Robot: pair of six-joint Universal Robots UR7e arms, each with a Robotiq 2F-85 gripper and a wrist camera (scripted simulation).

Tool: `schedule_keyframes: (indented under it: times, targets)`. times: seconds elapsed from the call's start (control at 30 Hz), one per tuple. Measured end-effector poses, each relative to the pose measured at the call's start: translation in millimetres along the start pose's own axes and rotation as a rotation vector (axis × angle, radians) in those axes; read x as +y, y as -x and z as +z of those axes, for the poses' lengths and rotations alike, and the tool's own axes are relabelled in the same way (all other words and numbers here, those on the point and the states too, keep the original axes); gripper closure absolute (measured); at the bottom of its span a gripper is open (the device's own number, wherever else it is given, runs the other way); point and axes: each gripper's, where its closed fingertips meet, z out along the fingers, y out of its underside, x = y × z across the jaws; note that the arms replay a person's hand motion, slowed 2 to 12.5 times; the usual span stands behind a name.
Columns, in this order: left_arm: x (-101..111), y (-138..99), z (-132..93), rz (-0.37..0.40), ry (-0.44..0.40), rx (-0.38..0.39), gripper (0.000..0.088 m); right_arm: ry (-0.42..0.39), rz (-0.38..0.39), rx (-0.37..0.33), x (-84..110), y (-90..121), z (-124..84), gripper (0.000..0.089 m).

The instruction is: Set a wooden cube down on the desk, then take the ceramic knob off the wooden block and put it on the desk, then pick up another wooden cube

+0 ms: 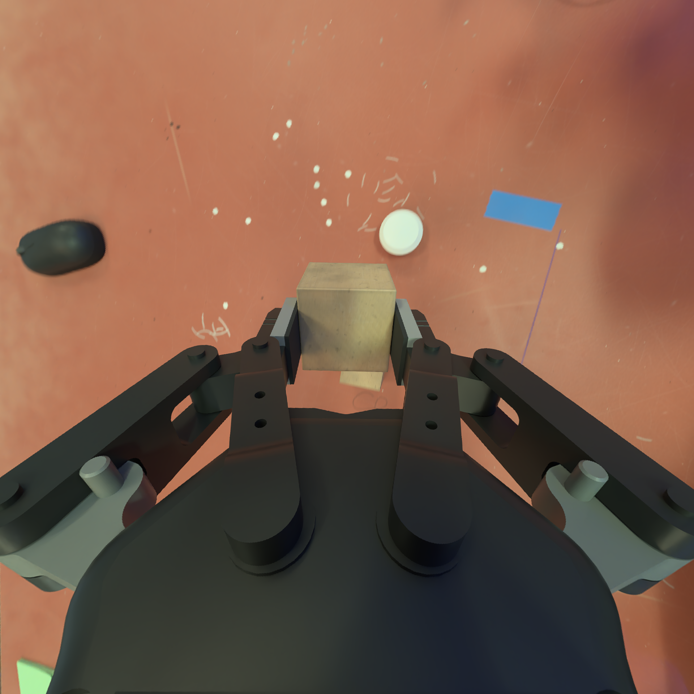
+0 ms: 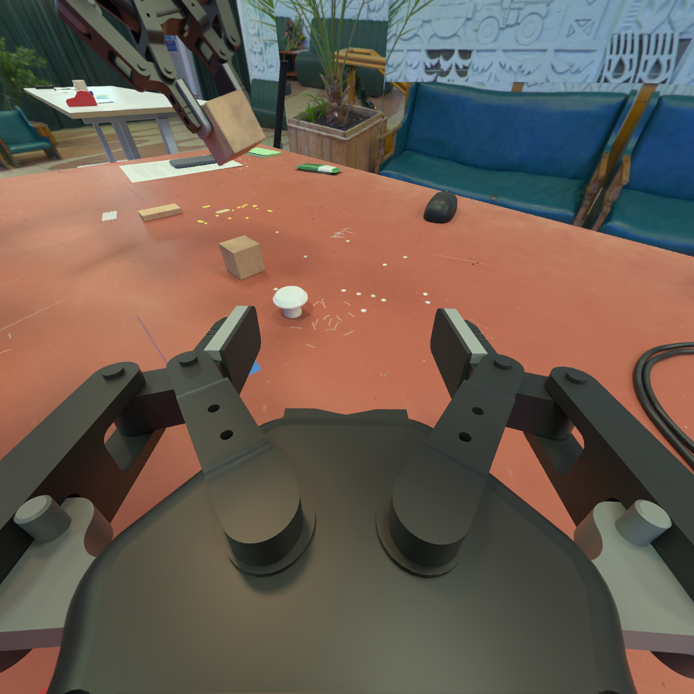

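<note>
Wooden cube [image 1: 345,319] clamped in left gripper [image 1: 345,334], above desk [image 1: 150,112]

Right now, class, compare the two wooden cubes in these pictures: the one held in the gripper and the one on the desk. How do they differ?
The held tan wooden cube hangs clear above the orange desk, clamped by the left gripper; the free pale wooden cube rests on the desk, untouched. The held cube is tilted in the right wrist view; the free cube sits flat. Both look alike in shape and wood.
</note>
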Motion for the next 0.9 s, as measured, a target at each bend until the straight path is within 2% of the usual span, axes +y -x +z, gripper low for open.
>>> schedule_keyframes:
  times: [0.2, 0.4, 0.63, 0.9]
  targets:
    - [-46, -14, 38, 0.049, -0.014, 0.061, 0.0478, 0.019, 0.005, 0.012, 7.4, 0, -14, 0.0103]
    - [-78, -26, 76, 0.084, 0.005, 0.101, 0.0478, 0.035, 0.015, 0.022, 15.2, 0, -27, 0.0106]
    - [-102, -40, 116, 0.115, 0.035, 0.151, 0.0478, 0.048, 0.027, 0.031, 24.1, 0, -41, 0.0106]
    - [-115, -52, 150, 0.141, 0.069, 0.203, 0.0478, 0.059, 0.039, 0.039, 33.9, -1, -54, 0.0112]
